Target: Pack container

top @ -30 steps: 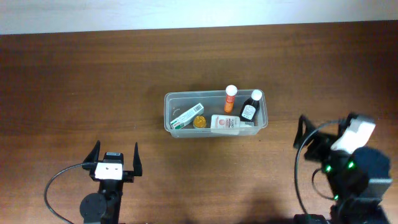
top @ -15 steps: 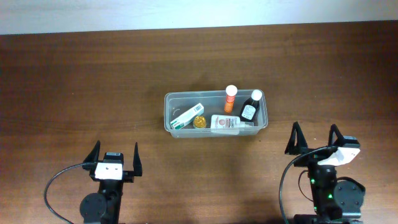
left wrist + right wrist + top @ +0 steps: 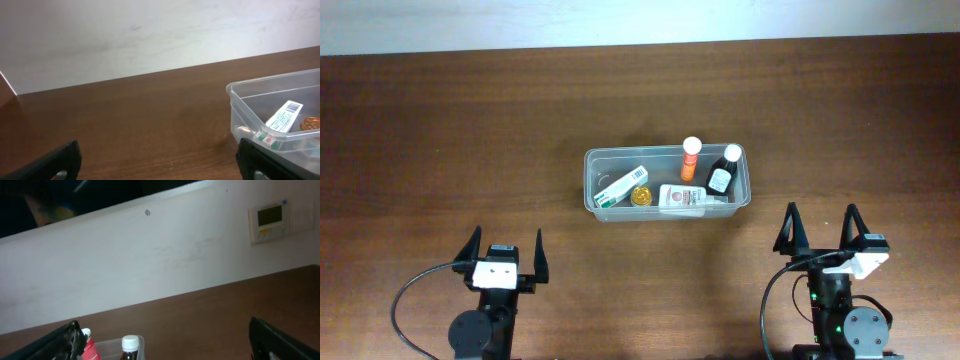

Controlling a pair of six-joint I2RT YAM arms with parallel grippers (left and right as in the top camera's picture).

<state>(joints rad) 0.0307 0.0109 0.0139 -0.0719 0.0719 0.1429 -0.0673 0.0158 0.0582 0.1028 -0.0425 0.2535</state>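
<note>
We see the container [image 3: 590, 178] on the table [image 3: 440, 140], with small bottles [image 3: 721, 174] and a green-white box [image 3: 621, 187] inside it. Our left tool [image 3: 507, 241] sits well off the container's near-left, our right tool [image 3: 820, 219] near-right, both spread wide, holding nothing

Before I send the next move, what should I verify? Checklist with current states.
1. Left gripper open, empty: ok.
2. Right gripper open, empty: ok.
3. Both grippers apart from the container: ok.
4. The container upright on the table: ok.
5. Box, orange tube, dark bottle, white bottle, jar inside it: ok.
6. Bottle caps tight: cannot tell.
</note>
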